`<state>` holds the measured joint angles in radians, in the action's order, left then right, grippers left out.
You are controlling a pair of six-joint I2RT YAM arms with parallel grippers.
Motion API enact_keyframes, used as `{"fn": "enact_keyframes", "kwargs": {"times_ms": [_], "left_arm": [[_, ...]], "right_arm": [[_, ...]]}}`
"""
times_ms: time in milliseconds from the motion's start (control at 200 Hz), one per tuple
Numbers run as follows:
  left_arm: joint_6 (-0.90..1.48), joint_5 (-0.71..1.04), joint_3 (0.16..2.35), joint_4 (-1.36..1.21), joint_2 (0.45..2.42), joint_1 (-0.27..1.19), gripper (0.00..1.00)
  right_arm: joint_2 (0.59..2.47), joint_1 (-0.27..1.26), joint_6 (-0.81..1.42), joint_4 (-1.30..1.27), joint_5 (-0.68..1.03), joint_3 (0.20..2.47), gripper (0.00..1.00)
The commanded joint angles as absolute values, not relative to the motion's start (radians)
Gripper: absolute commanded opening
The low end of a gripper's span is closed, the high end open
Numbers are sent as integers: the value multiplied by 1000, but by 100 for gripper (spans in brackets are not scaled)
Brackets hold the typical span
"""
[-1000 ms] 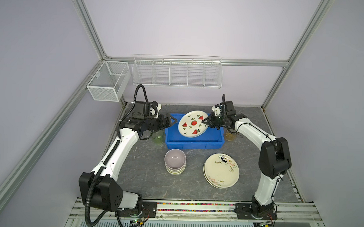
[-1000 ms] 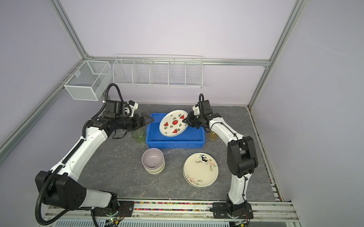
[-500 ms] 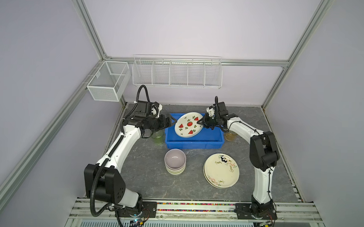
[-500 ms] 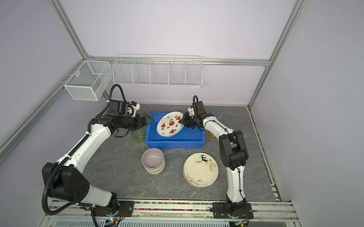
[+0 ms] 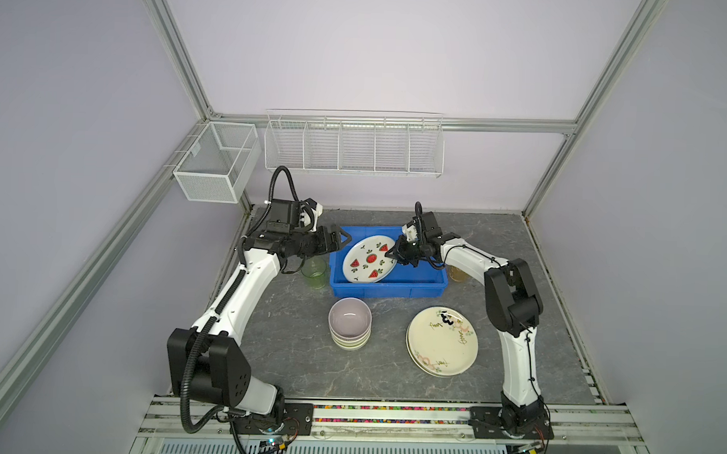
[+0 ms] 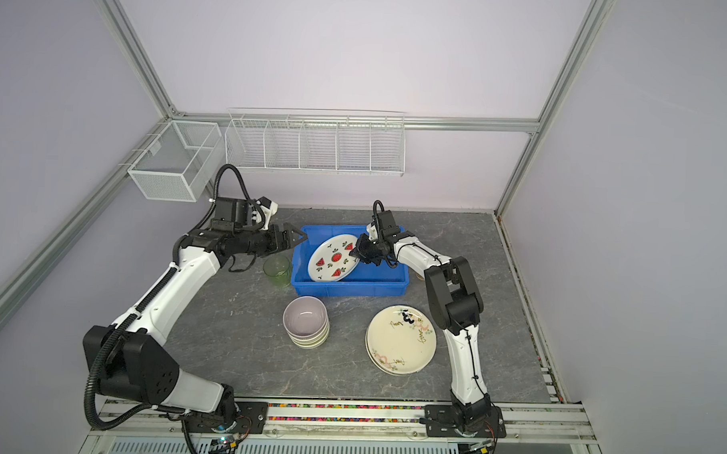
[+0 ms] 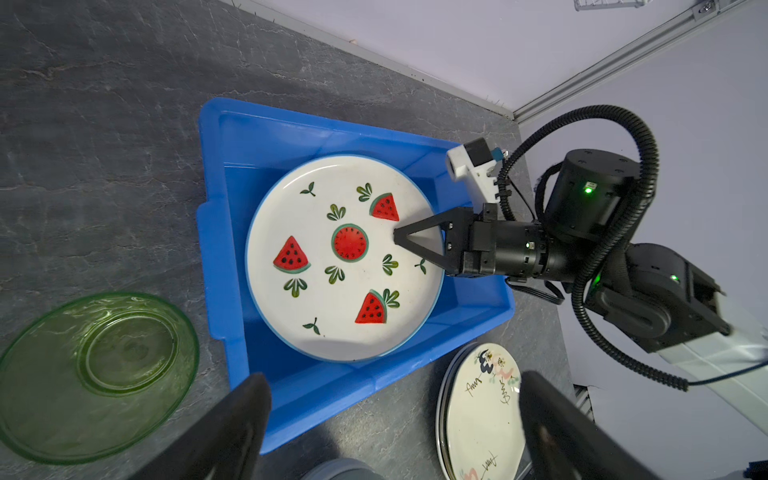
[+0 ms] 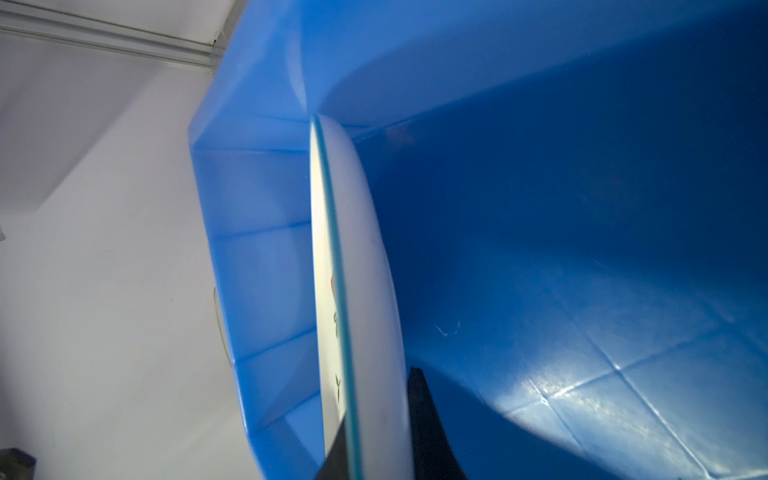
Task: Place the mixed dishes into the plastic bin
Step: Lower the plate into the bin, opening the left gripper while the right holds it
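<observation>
Script (image 7: 473,388) on the cream plate (image 5: 440,351) cannot be read

Bright, even light, soft shadows; blue bin (image 8: 561,291) glares, blurred in wrist view.

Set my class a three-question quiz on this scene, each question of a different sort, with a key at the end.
1. True or false: the left claw is open and holds nothing.
2. Where does the green cup stand in relation to the blue bin? A: inside it. B: on the table beside it. C: held in a claw above it.
3. Fill the gap: the right claw is shut on the ____ of the watermelon plate, which is tilted in the bin.

Key: 1 true; 2 B; 3 rim.
</observation>
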<state>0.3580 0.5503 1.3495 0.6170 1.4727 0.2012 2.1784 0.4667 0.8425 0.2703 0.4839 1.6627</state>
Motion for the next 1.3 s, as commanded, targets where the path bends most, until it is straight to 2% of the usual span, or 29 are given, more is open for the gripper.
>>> {"fn": "enact_keyframes", "kwargs": {"times_ms": [0, 355, 660, 1000, 1210, 1295], "left_arm": [[365, 591, 1337, 582, 1453, 175, 93], [388, 615, 1314, 558, 1445, 152, 94], [381, 611, 1293, 554, 1432, 152, 94], [390, 623, 1279, 546, 1430, 152, 94], [390, 620, 1278, 550, 1430, 150, 94], [390, 620, 1278, 551, 1429, 151, 94]], "right_arm": [[2173, 475, 874, 189, 511, 1721, 6], [2216, 488, 871, 204, 494, 1749, 7], [2173, 490, 886, 161, 455, 1651, 7], [2124, 488, 894, 126, 423, 1532, 17], [2105, 484, 886, 129, 407, 1502, 33], [2109, 485, 878, 136, 410, 1506, 35]]}}
